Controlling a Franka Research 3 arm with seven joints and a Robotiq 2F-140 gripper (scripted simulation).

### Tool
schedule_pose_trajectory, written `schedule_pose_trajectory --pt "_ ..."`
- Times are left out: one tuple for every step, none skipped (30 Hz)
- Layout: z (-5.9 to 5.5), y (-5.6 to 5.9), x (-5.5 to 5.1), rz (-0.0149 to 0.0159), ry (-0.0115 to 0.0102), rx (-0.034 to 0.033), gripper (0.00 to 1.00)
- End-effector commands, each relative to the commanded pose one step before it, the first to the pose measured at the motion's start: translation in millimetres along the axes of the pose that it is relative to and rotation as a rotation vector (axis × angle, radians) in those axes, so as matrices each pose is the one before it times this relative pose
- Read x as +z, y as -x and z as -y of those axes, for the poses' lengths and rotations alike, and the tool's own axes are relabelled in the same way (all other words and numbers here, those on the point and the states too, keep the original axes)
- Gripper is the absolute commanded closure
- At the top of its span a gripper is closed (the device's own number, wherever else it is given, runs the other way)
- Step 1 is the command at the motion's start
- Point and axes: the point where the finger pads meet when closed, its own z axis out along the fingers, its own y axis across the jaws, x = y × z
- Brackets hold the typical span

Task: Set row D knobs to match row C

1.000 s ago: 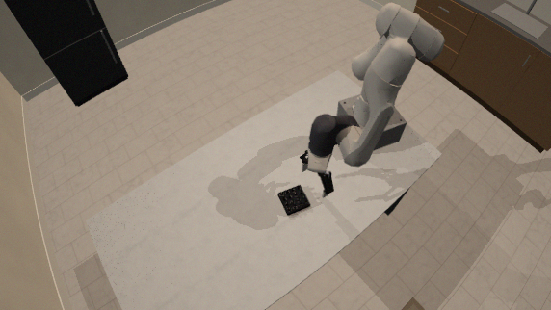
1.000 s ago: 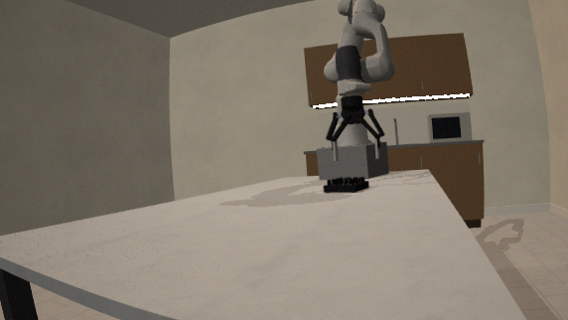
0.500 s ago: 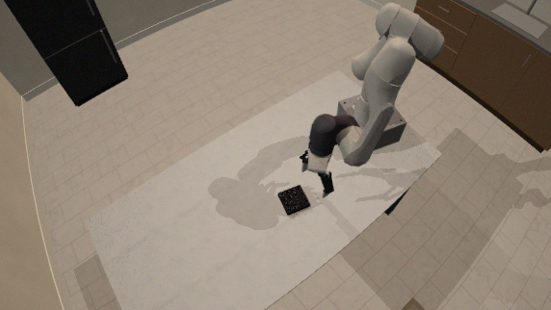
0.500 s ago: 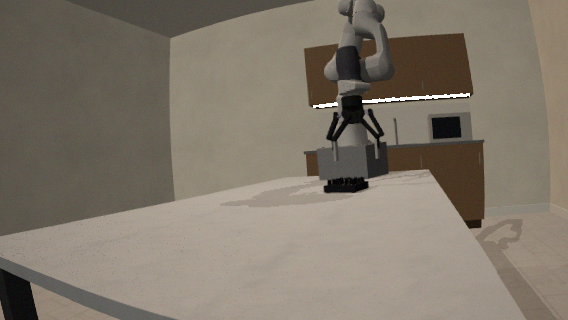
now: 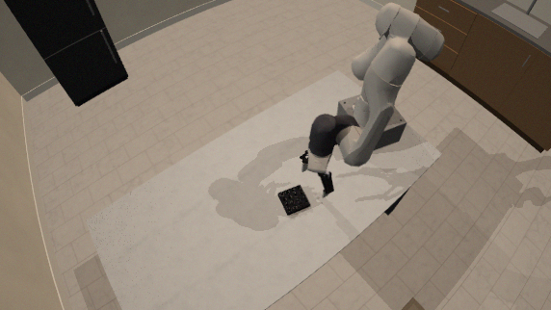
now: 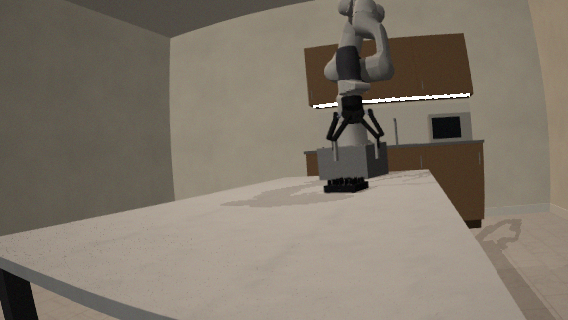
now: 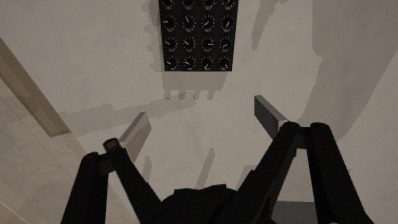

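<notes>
Open fingers above table, black knob box nearby, settings hard to read.

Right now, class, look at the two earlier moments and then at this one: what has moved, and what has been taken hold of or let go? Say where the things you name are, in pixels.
Nothing has visibly changed. The arm (image 5: 382,67) (image 6: 349,65) holds the same pose, its jaws wide open above the table (image 5: 193,241) (image 6: 248,248), and the knob box (image 5: 294,199) (image 6: 346,187) (image 7: 198,34) sits in the same place.
</notes>
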Motion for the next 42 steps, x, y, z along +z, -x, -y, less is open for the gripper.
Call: schedule_pose_trajectory --pt "-0.95 -1.11 -0.62 -0.00402 -0.00029 0.00766 0.0" --pt "0.0 0.0 0.0 0.0 0.0 0.0 0.0" --pt "0.0 0.0 0.0 0.0 0.0 0.0 0.0" --pt "0.0 0.0 0.0 0.0 0.0 0.0 0.0" --pt "0.0 0.0 0.0 0.0 0.0 0.0 0.0" --pt "0.0 0.0 0.0 0.0 0.0 0.0 0.0" --pt "0.0 0.0 0.0 0.0 0.0 0.0 0.0" --pt "0.0 0.0 0.0 0.0 0.0 0.0 0.0" --pt "0.0 0.0 0.0 0.0 0.0 0.0 0.0" --pt "0.0 0.0 0.0 0.0 0.0 0.0 0.0" --pt "0.0 0.0 0.0 0.0 0.0 0.0 0.0" --pt "0.0 0.0 0.0 0.0 0.0 0.0 0.0" --pt "0.0 0.0 0.0 0.0 0.0 0.0 0.0" --pt "0.0 0.0 0.0 0.0 0.0 0.0 0.0" --pt "0.0 0.0 0.0 0.0 0.0 0.0 0.0" --pt "0.0 0.0 0.0 0.0 0.0 0.0 0.0" --pt "0.0 0.0 0.0 0.0 0.0 0.0 0.0" --pt "0.0 0.0 0.0 0.0 0.0 0.0 0.0" --pt "0.0 0.0 0.0 0.0 0.0 0.0 0.0" --pt "0.0 0.0 0.0 0.0 0.0 0.0 0.0" --pt "0.0 0.0 0.0 0.0 0.0 0.0 0.0" --pt "0.0 0.0 0.0 0.0 0.0 0.0 0.0" --pt "0.0 0.0 0.0 0.0 0.0 0.0 0.0" --pt "0.0 0.0 0.0 0.0 0.0 0.0 0.0" --pt "0.0 0.0 0.0 0.0 0.0 0.0 0.0" --pt "0.0 0.0 0.0 0.0 0.0 0.0 0.0" --pt "0.0 0.0 0.0 0.0 0.0 0.0 0.0" --pt "0.0 0.0 0.0 0.0 0.0 0.0 0.0" --pt "0.0 0.0 0.0 0.0 0.0 0.0 0.0" --pt "0.0 0.0 0.0 0.0 0.0 0.0 0.0" --pt "0.0 0.0 0.0 0.0 0.0 0.0 0.0" --pt "0.0 0.0 0.0 0.0 0.0 0.0 0.0" --pt "0.0 0.0 0.0 0.0 0.0 0.0 0.0" --pt "0.0 0.0 0.0 0.0 0.0 0.0 0.0" --pt "0.0 0.0 0.0 0.0 0.0 0.0 0.0" --pt "0.0 0.0 0.0 0.0 0.0 0.0 0.0" --pt "0.0 0.0 0.0 0.0 0.0 0.0 0.0" --pt "-0.11 -0.48 -0.16 0.00003 -0.00007 0.00104 0.0" --pt "-0.68 -2.8 -0.93 0.00014 -0.00038 0.00609 0.0" --pt "-1.58 -6.16 -2.13 0.00026 -0.00068 0.01334 0.0" --pt "-2.49 -9.05 -3.31 0.00022 -0.00061 0.01943 0.0" --pt "-3.09 -10.42 -4.06 0.00003 -0.00013 0.02212 0.0"
